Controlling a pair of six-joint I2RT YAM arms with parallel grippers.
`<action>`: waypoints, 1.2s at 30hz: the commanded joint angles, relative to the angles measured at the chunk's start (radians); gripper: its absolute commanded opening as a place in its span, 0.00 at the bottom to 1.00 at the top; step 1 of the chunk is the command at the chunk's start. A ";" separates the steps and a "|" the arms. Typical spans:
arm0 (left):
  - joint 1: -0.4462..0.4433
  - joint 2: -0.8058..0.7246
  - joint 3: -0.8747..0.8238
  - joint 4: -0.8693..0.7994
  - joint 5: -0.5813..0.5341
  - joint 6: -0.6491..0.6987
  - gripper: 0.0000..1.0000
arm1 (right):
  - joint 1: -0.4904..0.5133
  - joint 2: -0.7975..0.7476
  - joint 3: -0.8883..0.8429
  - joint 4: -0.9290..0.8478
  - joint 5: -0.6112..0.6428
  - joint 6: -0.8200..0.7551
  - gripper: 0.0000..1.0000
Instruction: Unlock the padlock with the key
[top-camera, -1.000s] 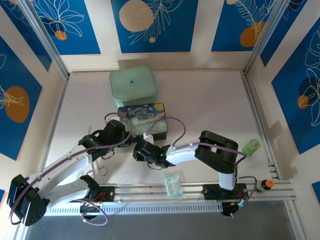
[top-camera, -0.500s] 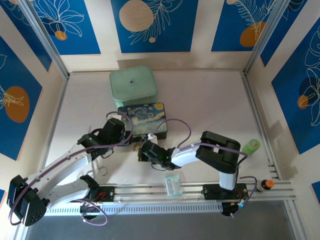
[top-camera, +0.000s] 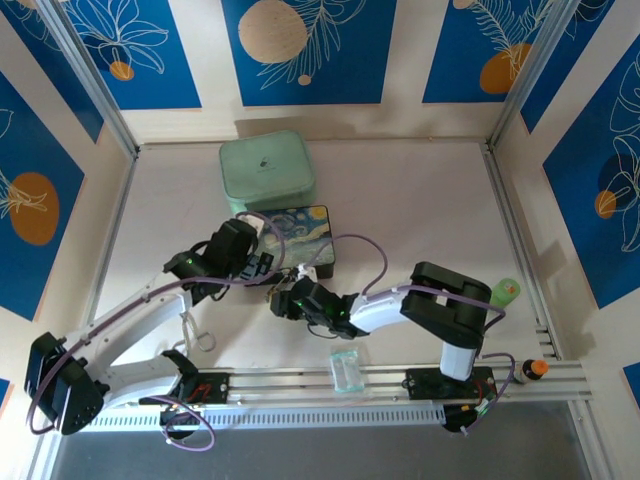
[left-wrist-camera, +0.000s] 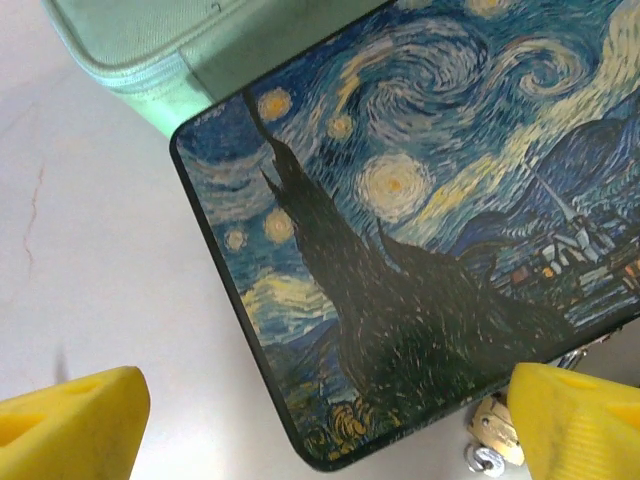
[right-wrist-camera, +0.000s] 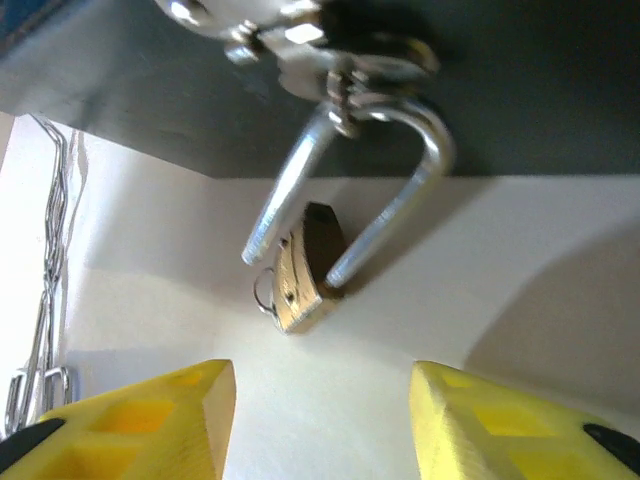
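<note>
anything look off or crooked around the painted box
The small brass-bodied padlock hanging on the metal hasp of the dark blue starry-night box looks askew: one leg of its silver shackle is out of the body, which sits turned sideways on the other leg. It looks open, not broken.

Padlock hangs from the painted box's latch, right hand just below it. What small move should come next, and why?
Probably ease the right hand forward and close on the padlock body. Its fingers are open and short of it, and one leg of the shackle seems free of the brass body, so a grip would steady it.
</note>
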 joint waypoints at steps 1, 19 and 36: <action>0.016 0.014 0.054 0.015 0.012 0.043 0.92 | 0.005 0.064 0.085 -0.128 0.076 0.013 0.52; 0.021 0.013 0.046 -0.009 -0.004 0.018 0.94 | 0.027 0.133 0.151 -0.294 0.247 0.052 0.17; -0.003 0.077 0.012 0.008 0.160 0.339 0.87 | -0.053 -0.042 -0.156 0.015 -0.052 -0.028 0.03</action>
